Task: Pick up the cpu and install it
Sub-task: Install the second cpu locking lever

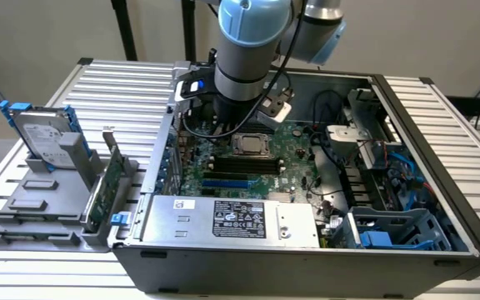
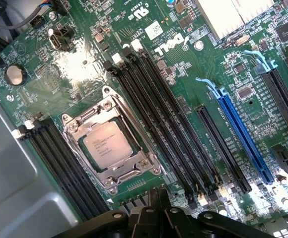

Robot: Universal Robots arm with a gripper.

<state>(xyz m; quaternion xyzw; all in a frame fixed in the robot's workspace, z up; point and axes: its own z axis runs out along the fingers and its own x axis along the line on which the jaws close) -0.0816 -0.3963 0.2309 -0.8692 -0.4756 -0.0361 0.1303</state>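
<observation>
The cpu (image 1: 247, 145) (image 2: 109, 144), a small square chip with a dull silver top, lies flat inside its metal socket frame (image 2: 134, 121) on the green motherboard (image 2: 183, 84), within the open computer case (image 1: 440, 187). My gripper (image 2: 159, 196) hovers above the board just beside the socket, its dark fingers pressed together and shut on nothing. It does not touch the cpu. In the exterior view the arm (image 1: 244, 62) reaches down into the case just behind the socket.
Black memory slots (image 2: 169, 114) flank the socket, and a blue expansion slot (image 2: 243, 139) lies further off. A silver power supply (image 1: 232, 219) fills the case front. Outside, at the exterior view's left, a hard drive with blue bracket (image 1: 48, 137) stands on a grey rack (image 1: 40, 206).
</observation>
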